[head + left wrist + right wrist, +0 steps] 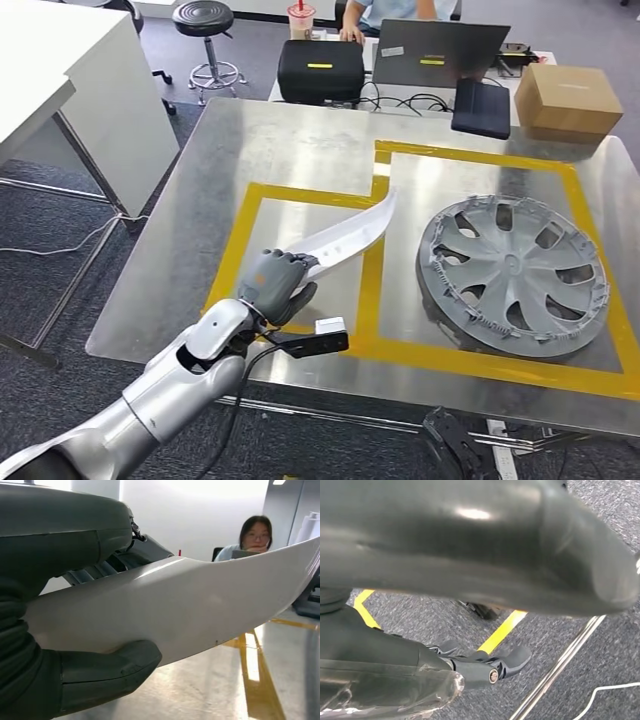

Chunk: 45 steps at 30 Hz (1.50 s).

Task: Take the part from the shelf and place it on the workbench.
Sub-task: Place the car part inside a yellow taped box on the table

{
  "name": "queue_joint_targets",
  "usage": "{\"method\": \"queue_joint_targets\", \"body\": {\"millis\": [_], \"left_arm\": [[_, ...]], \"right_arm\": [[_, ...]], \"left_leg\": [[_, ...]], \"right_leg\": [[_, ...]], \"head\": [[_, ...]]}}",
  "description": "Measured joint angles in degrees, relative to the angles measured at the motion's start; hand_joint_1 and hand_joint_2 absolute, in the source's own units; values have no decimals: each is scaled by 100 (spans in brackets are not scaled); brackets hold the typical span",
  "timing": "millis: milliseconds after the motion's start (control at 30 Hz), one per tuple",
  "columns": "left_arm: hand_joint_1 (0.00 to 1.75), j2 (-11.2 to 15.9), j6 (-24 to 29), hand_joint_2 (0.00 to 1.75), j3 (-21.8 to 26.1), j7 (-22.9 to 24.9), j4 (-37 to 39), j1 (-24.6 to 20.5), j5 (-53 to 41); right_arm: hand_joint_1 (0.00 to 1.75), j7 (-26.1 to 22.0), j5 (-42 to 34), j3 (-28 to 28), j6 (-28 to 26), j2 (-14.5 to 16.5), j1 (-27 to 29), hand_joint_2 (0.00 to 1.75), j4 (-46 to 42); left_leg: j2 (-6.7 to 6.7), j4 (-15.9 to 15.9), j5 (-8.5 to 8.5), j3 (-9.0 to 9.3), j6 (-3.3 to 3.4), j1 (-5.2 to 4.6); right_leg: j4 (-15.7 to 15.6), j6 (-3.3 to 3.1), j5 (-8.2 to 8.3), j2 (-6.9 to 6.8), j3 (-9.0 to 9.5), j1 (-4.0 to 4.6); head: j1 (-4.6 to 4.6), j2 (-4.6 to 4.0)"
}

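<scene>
Left hand over near part of metal table, fingers wrapped over one end of long curved white part, thumb underneath; firm hold. Left wrist view confirms: thick grey thumb under part, darker fingers above, part clamped between them. Part extending away from hand toward far right, tip tilted upward, over left yellow-taped rectangle on table. Held end low over table surface; contact with surface cannot be told.

Grey wheel cover lying flat inside right yellow-taped rectangle, well apart from hand and part. Small black-and-white camera module sticking out beside left wrist.

Right hand seen close in right wrist view, large grey thumb blurred across frame, darker fingers below it, hanging over dark carpet with yellow floor tape. Nothing seen between thumb and fingers; whether fingers spread or curled cannot be told.

Beyond table: black case, open laptop, dark flat pouch, cardboard box, drink cup. Person seated behind laptop. Black stool and white desk at far left.
</scene>
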Motion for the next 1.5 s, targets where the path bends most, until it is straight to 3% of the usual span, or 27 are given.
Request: {"method": "queue_joint_targets", "body": {"millis": [67, 200, 333, 400, 733, 867, 1033, 1133, 1167, 1200, 1267, 1300, 1333, 1367, 1400, 1467, 1500], "left_arm": [[175, -19, -63, 175, 1, 55, 103, -37, -34], [175, -23, -107, 175, 36, 168, 408, -144, -124], [0, -3, -118, 175, 113, 169, 671, -216, -146], [0, 10, -107, 175, 142, 134, 788, -253, -121], [0, 24, -102, 175, 204, 50, 960, -314, -31], [0, 22, -88, 0, 225, 24, 961, -319, 23], [0, 17, -47, 0, 232, -203, 927, -270, 388], [0, 15, 72, 0, 264, -400, 782, -182, 776], [0, 14, 130, 0, 280, -475, 714, -155, 910], [0, 16, 184, 0, 298, -548, 644, -127, 1046], [0, 32, 256, 0, 345, -683, 506, -27, 1314], [0, 47, 274, 0, 374, -742, 439, 50, 1438], [0, 69, 287, 0, 406, -802, 372, 135, 1554], [0, 97, 299, 0, 436, -861, 310, 215, 1656], [0, 132, 313, 0, 469, -918, 250, 286, 1745], [0, 224, 357, 0, 550, -1028, 138, 401, 1897], [0, 275, 388, 0, 602, -1086, 83, 455, 1969]], "right_arm": [[0, 69, 30, 0, 3, 16, -15, 0, 8], [0, 135, 71, 1, 28, 53, -66, 0, 45], [0, 189, 109, 10, 57, 66, -86, 0, 38], [0, 186, 126, 17, 85, 66, -95, 0, 38], [0, 338, 135, 42, 143, 66, -105, 0, -63], [0, 363, 134, 42, 140, 66, -105, 0, -90], [0, 360, 133, 39, 149, 67, -100, 0, -110], [0, 376, 132, 32, 153, 67, -82, 0, -163], [0, 382, 130, 26, 151, 65, -76, 0, -183], [0, 386, 124, 19, 143, 60, -70, 0, -202], [0, 391, 99, 9, 97, 50, -48, 0, -244], [0, 394, 81, 5, 63, 41, -27, 0, -270], [0, 398, 62, 1, 22, 25, 0, 0, -300], [0, 402, 45, -4, -13, 5, 26, 0, -332], [0, 404, 32, -10, -48, -20, 50, 0, -370], [0, 401, 9, -20, -107, -54, 83, 0, -448], [0, 396, -3, -25, -137, -68, 105, 0, -492]], "left_leg": [[-8, 0, -7, 1, 36, -8], [-14, 0, -5, -1, 88, -25], [-15, 0, 12, -3, 109, -30], [-15, -2, 25, -5, 111, -29], [-15, -12, 40, -6, 108, -17], [-15, -13, 45, -6, 100, -16], [-16, -10, 36, -12, 110, -27], [-17, -96, 95, 9, 218, -35], [-15, -165, 148, 30, 249, -16], [-12, -228, 188, 44, 264, 5], [-9, -269, 225, 35, 271, 27], [-10, -269, 234, 21, 260, 33], [-12, -267, 244, 8, 237, 44], [-17, -263, 255, -8, 205, 66], [-26, -254, 267, -27, 157, 102], [-52, -201, 279, -89, 22, 155], [-66, -162, 286, -124, -45, 160]], "right_leg": [[-42, -9, -7, -14, -2, -3], [-96, 182, 28, -20, 10, -22], [-99, 258, 68, -24, 14, -28], [-97, 285, 90, -24, 35, -27], [-79, 270, 86, -24, 45, -13], [-77, 267, 85, -25, 43, -13], [-88, 278, 93, -26, 44, -23], [-132, 353, 125, -27, 37, -45], [-61, 369, 60, -30, -12, -47], [124, 378, -80, -32, -108, -51], [824, 416, -483, -38, -430, -90], [1188, 449, -628, -39, -587, -116], [1406, 486, -668, -40, -680, -147], [1419, 527, -598, -41, -681, -181], [1196, 579, -431, -44, -569, -223], [469, 729, -104, -25, -181, -310], [236, 750, -10, 13, -58, -342]], "head": [[2, 0], [-1, 0], [-3, 0], [-5, 0], [-3, 0], [-4, 0], [-10, 0], [-18, 0], [-23, 0], [-23, 0], [-17, 0], [-15, 0], [-16, 0], [-19, 0], [-19, 0], [-5, 0], [2, 0]]}}
